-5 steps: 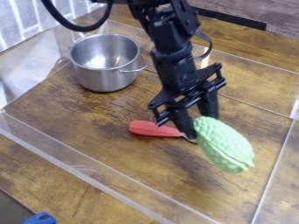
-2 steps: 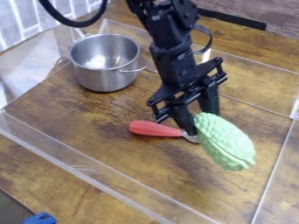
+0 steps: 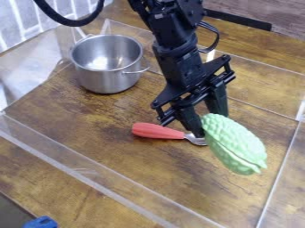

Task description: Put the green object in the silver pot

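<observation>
Your gripper [image 3: 194, 118] has its jaws clamped on the upper end of the green object [image 3: 234, 142], a bumpy, light green toy vegetable that hangs off the fingers down and to the right, its long body slanting toward the near right corner of the wooden table [image 3: 84, 125]. Whether its lower end is clear of the wood or resting on it, you cannot tell from this view. Just beside the fingers, to the left, lies the red-handled spoon [image 3: 159, 132] flat on the table, close enough that you should watch it does not get dragged along. The silver pot [image 3: 107, 61] stands open and empty at the far left, well apart from the load. Judge the toy as light and probably hollow plastic or rubber, so weight is not your concern; the shape is. You hold it near one tapered end, which leaves most of its length hanging out to one side, so expect it to swing or pivot in the jaws if you move sharply. The bumps give the pads some bite, but the taper could let it creep out. A hold nearer the thick middle would be steadier; with this one, carry slowly and bring the low end over the pot rim before letting go.
</observation>
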Robot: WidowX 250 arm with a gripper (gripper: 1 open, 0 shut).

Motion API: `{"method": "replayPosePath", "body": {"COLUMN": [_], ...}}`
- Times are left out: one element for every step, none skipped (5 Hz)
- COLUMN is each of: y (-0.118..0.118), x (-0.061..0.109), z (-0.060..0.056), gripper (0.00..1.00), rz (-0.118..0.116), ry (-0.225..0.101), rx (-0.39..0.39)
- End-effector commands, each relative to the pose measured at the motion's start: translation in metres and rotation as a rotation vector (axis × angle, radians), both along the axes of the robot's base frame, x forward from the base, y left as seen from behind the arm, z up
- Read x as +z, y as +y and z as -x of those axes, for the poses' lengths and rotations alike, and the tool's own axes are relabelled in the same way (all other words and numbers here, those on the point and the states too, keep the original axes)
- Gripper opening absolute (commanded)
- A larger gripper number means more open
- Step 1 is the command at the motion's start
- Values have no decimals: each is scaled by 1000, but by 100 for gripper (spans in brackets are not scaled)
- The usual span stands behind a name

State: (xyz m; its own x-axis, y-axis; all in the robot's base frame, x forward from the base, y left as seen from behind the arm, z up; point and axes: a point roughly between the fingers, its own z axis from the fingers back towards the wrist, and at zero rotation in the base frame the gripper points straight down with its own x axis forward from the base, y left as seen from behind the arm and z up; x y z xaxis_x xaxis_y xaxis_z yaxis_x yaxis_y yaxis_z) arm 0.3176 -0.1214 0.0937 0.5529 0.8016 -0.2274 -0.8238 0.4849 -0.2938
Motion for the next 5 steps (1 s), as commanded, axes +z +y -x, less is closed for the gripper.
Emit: {"method": "replayPosePath", "body": {"y": [6,14,20,6,32], "x": [39,43,43,38,50], "z": [-10,-12,-15,-10,-18], "gripper": [0,0,0,0,0], "rz": [14,11,1,-11,-23], "ry": [-111,-126,-156,-184,-207], "rx": [45,33,24,65,16]}}
